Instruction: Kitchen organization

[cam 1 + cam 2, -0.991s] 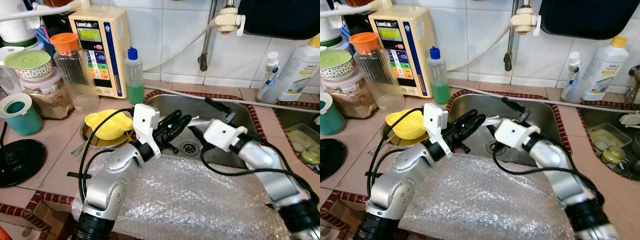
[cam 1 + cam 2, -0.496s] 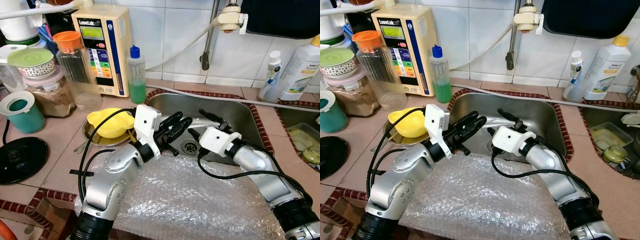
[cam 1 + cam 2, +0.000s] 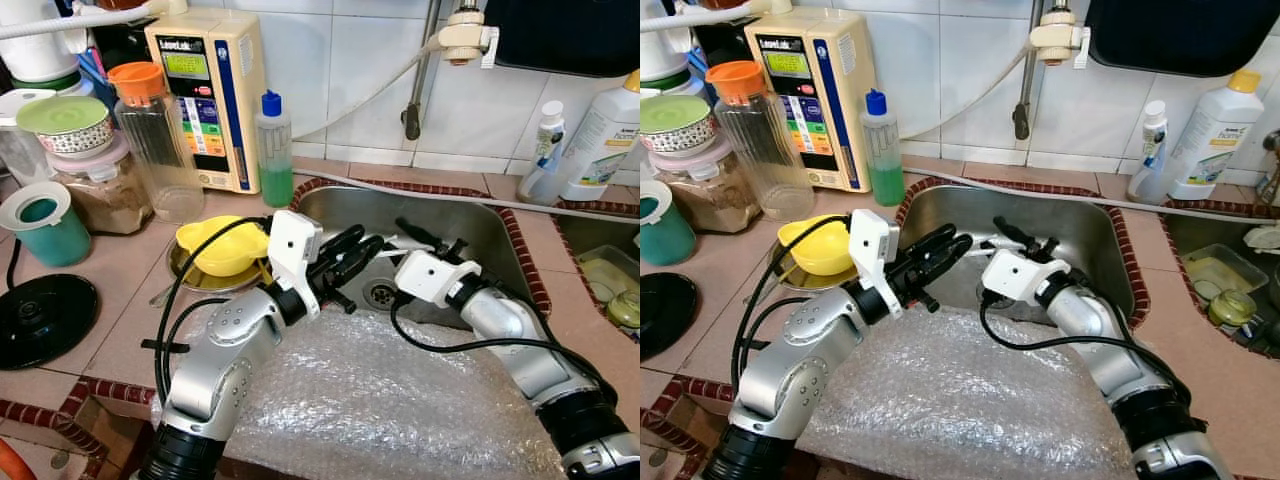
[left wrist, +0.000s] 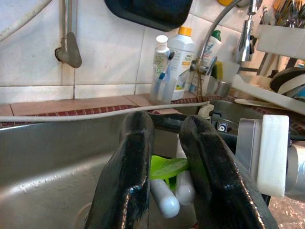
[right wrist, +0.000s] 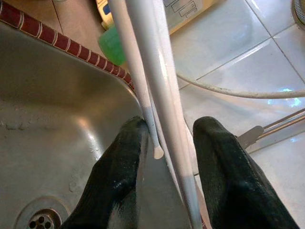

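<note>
My left gripper hangs over the steel sink, shut on a bundle of white-handled utensils with a green piece among them. The white handles stick out toward my right gripper, which faces the left one over the drain. In the right wrist view the white rods run between its two black fingers; one finger touches them, with a gap on the other side, so it stands open around them.
Bubble wrap covers the sink's front edge under both arms. On the left counter are a yellow bowl in a steel dish, a green soap bottle, a water unit, jars and a teal cup. Detergent bottles stand at the right.
My right gripper has moved left and closer to the left gripper, until its fingers straddle the white handles. The left gripper has stayed over the sink with the utensils.
</note>
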Controlling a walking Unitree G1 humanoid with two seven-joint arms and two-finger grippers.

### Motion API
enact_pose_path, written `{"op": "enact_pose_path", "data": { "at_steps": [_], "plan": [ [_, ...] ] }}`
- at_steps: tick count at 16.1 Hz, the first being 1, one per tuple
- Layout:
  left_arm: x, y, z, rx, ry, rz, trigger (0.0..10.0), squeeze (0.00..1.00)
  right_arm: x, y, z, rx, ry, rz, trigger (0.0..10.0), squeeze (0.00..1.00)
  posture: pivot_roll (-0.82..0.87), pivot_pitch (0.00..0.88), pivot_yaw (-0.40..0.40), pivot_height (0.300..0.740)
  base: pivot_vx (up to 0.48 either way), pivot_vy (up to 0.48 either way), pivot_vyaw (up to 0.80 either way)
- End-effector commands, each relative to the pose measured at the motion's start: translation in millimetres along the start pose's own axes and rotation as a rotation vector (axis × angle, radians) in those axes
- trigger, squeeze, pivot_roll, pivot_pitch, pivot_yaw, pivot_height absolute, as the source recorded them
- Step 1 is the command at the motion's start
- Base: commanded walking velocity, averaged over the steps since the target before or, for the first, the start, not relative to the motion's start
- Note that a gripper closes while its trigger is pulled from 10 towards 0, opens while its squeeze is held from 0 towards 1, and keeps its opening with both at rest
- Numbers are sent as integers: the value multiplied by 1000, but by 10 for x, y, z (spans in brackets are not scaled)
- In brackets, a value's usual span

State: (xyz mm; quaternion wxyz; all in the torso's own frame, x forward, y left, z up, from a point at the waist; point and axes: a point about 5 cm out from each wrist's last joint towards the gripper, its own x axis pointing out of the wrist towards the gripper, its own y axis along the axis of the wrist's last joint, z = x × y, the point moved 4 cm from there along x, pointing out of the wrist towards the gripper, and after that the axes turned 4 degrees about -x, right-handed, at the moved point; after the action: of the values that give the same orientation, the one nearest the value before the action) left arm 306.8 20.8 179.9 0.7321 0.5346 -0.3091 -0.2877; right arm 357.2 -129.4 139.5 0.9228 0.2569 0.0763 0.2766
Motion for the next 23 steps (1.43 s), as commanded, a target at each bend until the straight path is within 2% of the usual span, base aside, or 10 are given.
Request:
{"op": "enact_pose_path", "data": {
  "at_steps": [1, 5, 7, 8, 10, 17, 18, 23],
  "plan": [
    [-1, -25, 38, 10, -19, -20, 3255, 0, 48, 52, 37, -9, -9, 22, 0, 0, -35, 0, 41, 740, 0, 0, 0],
    [15, -53, 59, 11, -32, -34, 4314, 0, 56, 52, 0, -9, -11, 26, 0, 0, -35, 0, 52, 740, 0, 0, 0],
    [22, -65, 71, 11, -45, -42, 5608, 0, 43, 35, -8, -7, -22, 18, 0, 0, -37, 0, 67, 740, 0, 0, 0],
    [23, -72, 69, 17, -54, -53, 8941, 0, 30, 22, -1, -4, -38, 10, 0, 0, -38, 0, 83, 740, 0, 0, 0],
    [32, -77, 73, 19, -65, -61, 10000, 0, 13, 4, 4, -1, -52, 0, 0, 0, -41, 0, 98, 740, 0, 0, 0],
    [53, -116, 91, 17, -92, -85, 10000, 0, -29, -46, 0, -3, -88, -30, 0, 0, -47, 0, 115, 740, 0, 0, 0],
    [56, -127, 80, 13, -84, -86, 10000, 1000, -13, -67, 37, -17, -102, -44, 0, 0, -46, 0, 112, 740, 0, 0, 0],
    [54, -119, 42, 0, -53, -67, 10000, 1000, 11, -160, 144, -49, -127, -91, 0, 0, -43, 0, 97, 740, 0, 0, 0]
  ]
}}
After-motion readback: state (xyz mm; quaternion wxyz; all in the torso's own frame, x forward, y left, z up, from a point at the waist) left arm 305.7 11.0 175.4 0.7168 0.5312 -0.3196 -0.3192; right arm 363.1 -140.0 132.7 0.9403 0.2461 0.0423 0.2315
